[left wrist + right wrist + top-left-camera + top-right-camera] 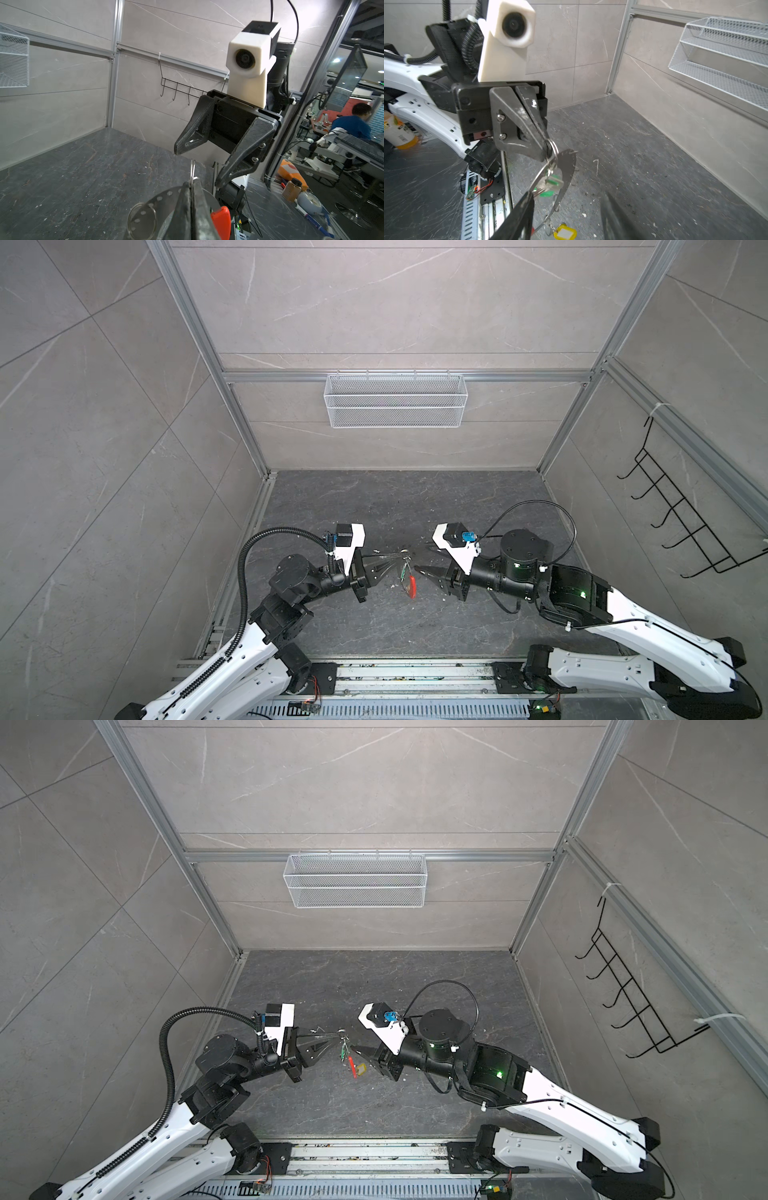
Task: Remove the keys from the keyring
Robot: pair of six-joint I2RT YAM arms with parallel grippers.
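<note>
The left gripper (402, 561) (547, 150) has its two jaws pressed tight together. Pinched between the tips is the thin wire at the top of the keyring (405, 574) (568, 174), so the whole bunch hangs below that gripper, over the dark table (374, 510). In the left wrist view the same tips (191, 187) show no gap at all, with the wire sticking out past them.

Straight under the left gripper the loop runs down as a curved grey metal strip with a row of holes. Further down sits the red sleeve (353, 1067) (221, 218). The green tag (555, 181) (342, 1050) dangles just below the left gripper's tips, lying against the strip. The yellow tag (564, 233) (362, 1069) is the lowest thing, well under the left gripper and just beside the red sleeve in a top view. I cannot tell whether it touches the table. Both tags hang from the keyring.

The right gripper (420, 559) (198, 166) faces the left gripper tip to tip, close to it but apart. Its jaws stand roughly half open with nothing held between them. In the right wrist view one of its fingers (519, 216) crosses in front of the ring's wire below the left gripper, near the green tag, and I cannot say whether it touches
</note>
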